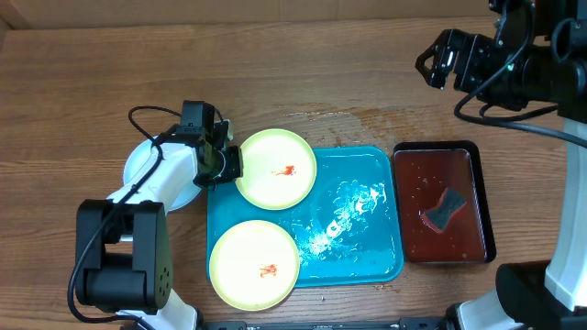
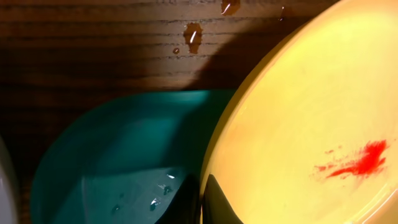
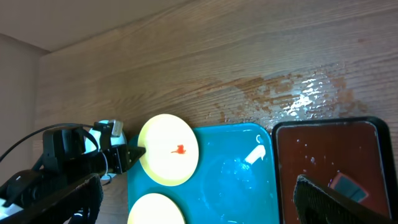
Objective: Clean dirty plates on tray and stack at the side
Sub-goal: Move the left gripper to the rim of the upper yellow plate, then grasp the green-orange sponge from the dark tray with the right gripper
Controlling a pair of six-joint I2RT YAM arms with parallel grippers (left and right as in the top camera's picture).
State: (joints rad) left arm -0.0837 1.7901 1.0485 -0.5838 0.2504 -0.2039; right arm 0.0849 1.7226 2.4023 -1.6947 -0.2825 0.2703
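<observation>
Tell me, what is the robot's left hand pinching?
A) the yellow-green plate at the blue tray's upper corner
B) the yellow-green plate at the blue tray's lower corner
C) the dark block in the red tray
A: the left hand is closed on the left rim of the upper yellow-green plate.

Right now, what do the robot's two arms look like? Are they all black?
No. The left arm has a white section between chunky black joints, with a thin black cable looping over it. The right arm is mostly black with black cables and one white section. The left gripper and right gripper are both black.
</observation>
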